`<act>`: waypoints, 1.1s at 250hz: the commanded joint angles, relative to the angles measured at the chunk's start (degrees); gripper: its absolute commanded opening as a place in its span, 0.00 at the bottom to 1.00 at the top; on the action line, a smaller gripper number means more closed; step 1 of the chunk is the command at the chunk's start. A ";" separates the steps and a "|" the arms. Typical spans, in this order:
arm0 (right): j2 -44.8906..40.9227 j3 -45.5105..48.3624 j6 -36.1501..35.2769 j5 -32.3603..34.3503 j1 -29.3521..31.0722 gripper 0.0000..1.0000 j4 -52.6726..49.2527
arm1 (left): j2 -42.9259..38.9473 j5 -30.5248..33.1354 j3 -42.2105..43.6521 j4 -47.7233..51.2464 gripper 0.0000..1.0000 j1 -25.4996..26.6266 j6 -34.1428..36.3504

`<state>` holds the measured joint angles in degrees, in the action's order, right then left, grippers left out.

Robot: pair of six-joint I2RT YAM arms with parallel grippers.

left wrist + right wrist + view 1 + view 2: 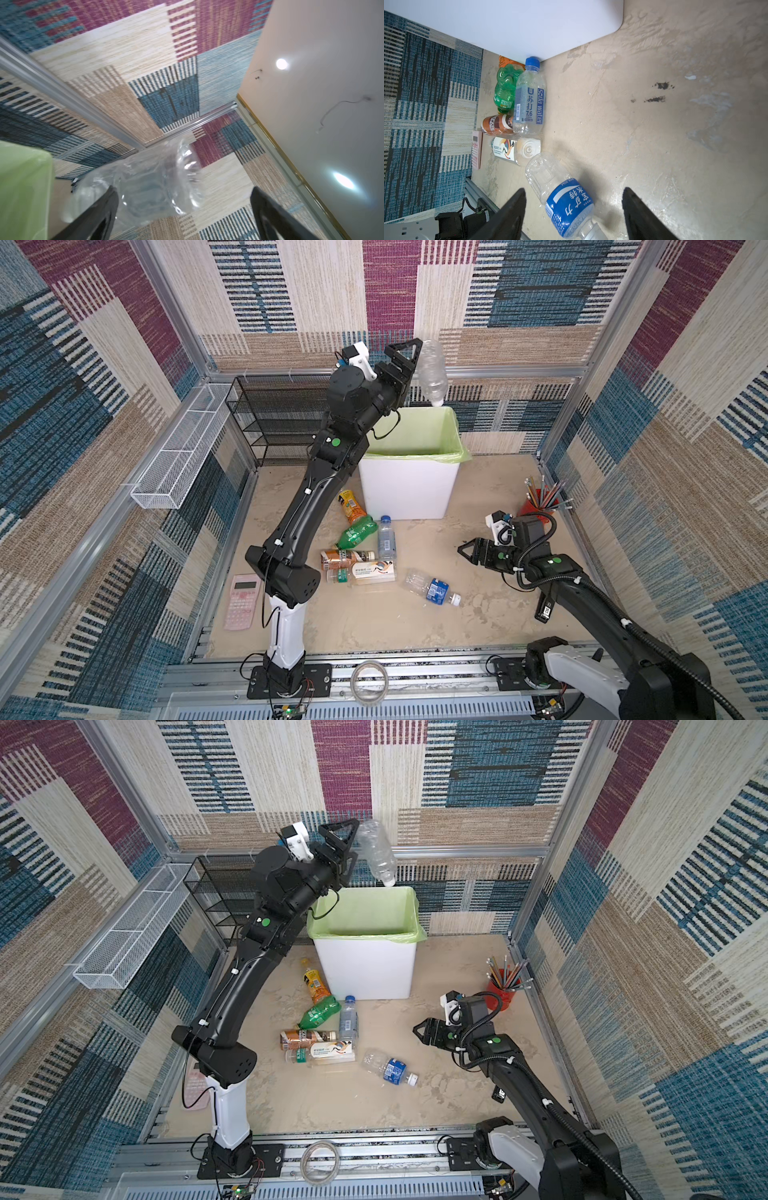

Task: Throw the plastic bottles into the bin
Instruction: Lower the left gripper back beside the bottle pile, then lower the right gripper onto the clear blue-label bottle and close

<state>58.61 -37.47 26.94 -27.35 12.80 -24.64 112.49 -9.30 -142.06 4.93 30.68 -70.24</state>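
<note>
My left arm is stretched up to the upper middle of both top views, high enough that whatever it drops falls into the bin (409, 489) rather than against its wall. In the left wrist view the left gripper (183, 188) has its jaws spread wide and clamps nothing. The clear bottle (433, 373) lies smeared against one finger and does not span the gap, so I count it as released. In a top view it hangs cap down just beside the fingertips, with its white cap right over the bin's far rim. That is closer to the edge than I would like, and I judge it could clip the green liner and tip out the back.

My right arm sits low at the right of the top views. The right gripper (574, 189) is parted and holds nothing. Its fingers stand above and to the right of the blue-labelled bottle (569, 207), which lies on the tabletop (478, 614). Neither one touches it. I take this as lining up across the bottle's width so the jaws can close on the labelled body.

The other bottles lie left of centre, below the bin:
- The soda water bottle (386, 537) and the green bottle (357, 533) lie side by side.
- The orange bottle (349, 506) is hard by the bin's wall.
- The brown coffee bottle (340, 558) and the white-labelled bottle (368, 574) are beneath them.
</note>
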 commanded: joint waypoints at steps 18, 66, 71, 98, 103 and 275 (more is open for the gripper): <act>0.30 -0.04 -0.66 1.77 0.03 0.75 -0.24 | -15.39 2.81 14.73 -5.17 0.99 -0.31 8.71; 0.84 0.30 -0.24 1.02 0.03 0.75 0.98 | -31.13 7.86 37.37 -6.52 1.00 -1.99 7.60; 1.07 0.30 -0.31 1.02 0.03 0.75 1.08 | -32.53 8.15 39.77 -6.31 1.00 -2.26 6.91; 2.11 -0.05 -0.59 0.80 0.03 0.75 1.15 | -39.83 9.94 53.45 -5.97 1.00 -2.79 2.47; 2.20 -0.09 -0.61 0.67 0.03 0.75 1.18 | -41.16 10.28 55.87 -5.98 0.99 -2.81 1.75; 2.72 0.39 -6.64 -2.19 6.47 0.73 -3.30 | -70.72 9.49 102.44 19.52 0.93 -1.76 -19.28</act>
<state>60.77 -36.21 21.69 -30.04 16.16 -27.38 42.61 1.04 -41.56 19.42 28.95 -85.32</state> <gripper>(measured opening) 0.727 0.930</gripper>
